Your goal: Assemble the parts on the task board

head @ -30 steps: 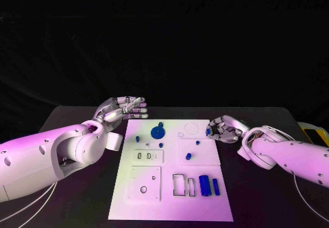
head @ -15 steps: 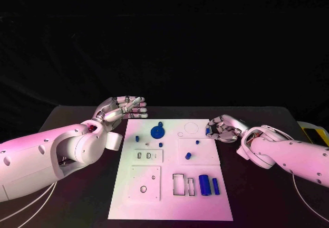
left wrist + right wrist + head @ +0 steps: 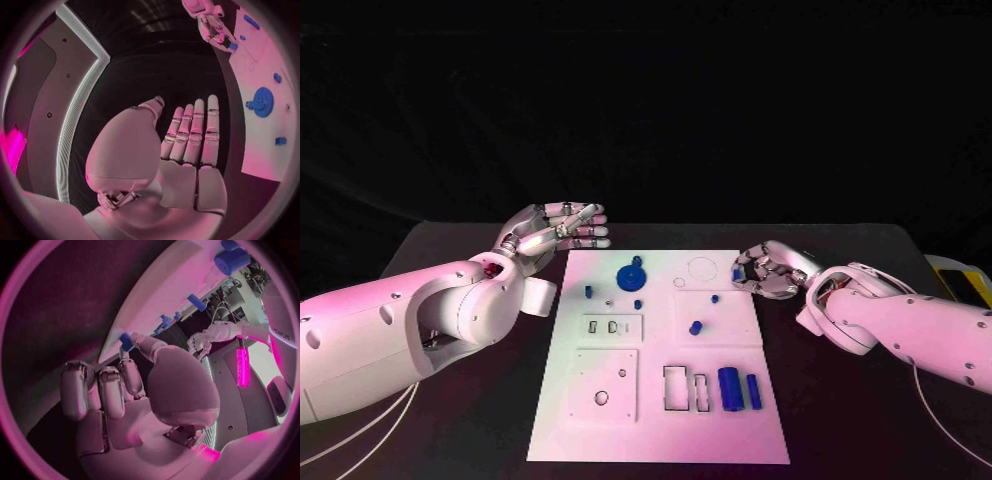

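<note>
The white task board (image 3: 661, 440) lies in the middle of the black table. On it sit a blue gear (image 3: 633, 275), several small blue pegs such as one at mid board (image 3: 695, 327), and two blue cylinders (image 3: 728, 387) near the front. My right hand (image 3: 770, 267) hovers at the board's far right corner and pinches a small blue part (image 3: 127, 341) between thumb and a finger. My left hand (image 3: 560, 229) hangs beside the board's far left corner, fingers straight and close together (image 3: 190, 135), holding nothing. The gear (image 3: 261, 101) also shows in the left wrist view.
A yellow object (image 3: 958, 279) sits at the table's right edge. Rectangular and round cut-outs (image 3: 674, 388) mark the board's front half. Bare black table lies on both sides of the board.
My right hand has edged slightly away from me with the small blue part in its pinch. The left arm and the parts on the board have not moved.
</note>
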You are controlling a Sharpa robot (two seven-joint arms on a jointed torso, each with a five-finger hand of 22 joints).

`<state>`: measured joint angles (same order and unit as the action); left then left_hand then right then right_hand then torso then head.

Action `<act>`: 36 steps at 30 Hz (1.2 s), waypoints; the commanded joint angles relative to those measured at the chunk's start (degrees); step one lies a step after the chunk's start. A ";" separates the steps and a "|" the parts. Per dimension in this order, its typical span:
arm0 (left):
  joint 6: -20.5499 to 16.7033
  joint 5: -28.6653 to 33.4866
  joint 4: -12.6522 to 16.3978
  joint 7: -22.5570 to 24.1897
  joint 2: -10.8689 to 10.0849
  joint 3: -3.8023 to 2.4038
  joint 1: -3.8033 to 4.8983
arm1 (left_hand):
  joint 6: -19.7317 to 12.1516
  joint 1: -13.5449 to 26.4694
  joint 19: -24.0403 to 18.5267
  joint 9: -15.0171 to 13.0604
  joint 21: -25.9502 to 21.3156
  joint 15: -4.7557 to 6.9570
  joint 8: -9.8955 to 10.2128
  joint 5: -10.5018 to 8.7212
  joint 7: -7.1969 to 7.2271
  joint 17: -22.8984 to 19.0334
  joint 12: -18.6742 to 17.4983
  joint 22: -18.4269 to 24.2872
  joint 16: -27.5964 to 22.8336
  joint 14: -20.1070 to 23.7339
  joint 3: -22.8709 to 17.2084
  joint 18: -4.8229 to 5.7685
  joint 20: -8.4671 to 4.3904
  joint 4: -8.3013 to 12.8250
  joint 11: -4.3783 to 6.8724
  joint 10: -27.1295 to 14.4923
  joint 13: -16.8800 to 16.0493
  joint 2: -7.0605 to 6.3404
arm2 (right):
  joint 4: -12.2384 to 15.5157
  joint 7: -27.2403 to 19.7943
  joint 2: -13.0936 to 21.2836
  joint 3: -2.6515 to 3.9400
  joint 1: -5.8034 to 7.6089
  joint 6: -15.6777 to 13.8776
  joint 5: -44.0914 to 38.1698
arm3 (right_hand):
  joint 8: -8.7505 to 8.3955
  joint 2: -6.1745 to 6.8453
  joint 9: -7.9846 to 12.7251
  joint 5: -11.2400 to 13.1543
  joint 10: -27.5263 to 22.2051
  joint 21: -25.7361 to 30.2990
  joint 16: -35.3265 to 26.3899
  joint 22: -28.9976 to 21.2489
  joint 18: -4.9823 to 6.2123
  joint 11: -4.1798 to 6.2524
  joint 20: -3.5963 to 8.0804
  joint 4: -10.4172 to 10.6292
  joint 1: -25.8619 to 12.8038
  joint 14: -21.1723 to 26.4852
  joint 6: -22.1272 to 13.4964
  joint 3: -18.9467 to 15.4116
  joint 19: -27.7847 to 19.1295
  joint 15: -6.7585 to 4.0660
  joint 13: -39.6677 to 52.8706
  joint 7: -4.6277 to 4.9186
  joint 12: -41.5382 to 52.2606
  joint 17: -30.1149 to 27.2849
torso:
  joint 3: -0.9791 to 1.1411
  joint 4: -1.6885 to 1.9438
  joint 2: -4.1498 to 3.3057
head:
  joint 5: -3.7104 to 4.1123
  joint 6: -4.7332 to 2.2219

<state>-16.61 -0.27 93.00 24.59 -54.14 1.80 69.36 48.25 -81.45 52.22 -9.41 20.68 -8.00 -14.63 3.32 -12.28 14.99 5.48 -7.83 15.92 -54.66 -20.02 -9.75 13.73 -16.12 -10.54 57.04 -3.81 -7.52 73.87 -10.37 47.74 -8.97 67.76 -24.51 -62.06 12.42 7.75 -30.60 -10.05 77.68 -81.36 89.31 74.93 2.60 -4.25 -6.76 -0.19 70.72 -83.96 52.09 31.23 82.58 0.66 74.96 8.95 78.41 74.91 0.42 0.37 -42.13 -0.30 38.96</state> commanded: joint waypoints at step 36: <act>0.78 0.13 -2.47 -0.12 1.04 -0.01 0.02 | -0.27 -0.05 0.32 0.08 0.14 -0.07 0.25 -0.25 -1.31 0.34 -0.66 0.15 -0.42 0.19 -0.59 -0.71 -0.05 0.10 -0.09 0.35 0.01 0.03 | 17.65 19.23 -6.58 0.06 2.71 -4.91 -12.14 | 3.27 -2.41 -2.35 0.02 0.87 -1.24 0.00 7.90 -0.25 0.95 1.15 -1.20 0.50 -5.52 0.49 2.78 1.18 -1.26 0.91 -0.96 0.42 12.80 | -0.30 -0.33 1.12 | -2.35 0.80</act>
<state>-16.61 -0.27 90.73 24.27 -53.35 1.82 69.35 48.25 -81.45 52.22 -9.41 20.67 -8.00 -14.63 3.32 -12.28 15.26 5.09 -7.76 15.70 -54.66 -20.18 -9.75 13.73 -15.96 -10.54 57.04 -3.81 -7.52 91.16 3.68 41.91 -8.89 70.50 -28.98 -68.84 13.99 5.27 -30.67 -9.94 78.48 -82.85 89.31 74.91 2.60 -3.45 -5.74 -1.36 71.62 -84.02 52.59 33.84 83.60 -0.22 74.94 8.19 78.77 74.90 0.16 0.04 -41.25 -2.36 39.68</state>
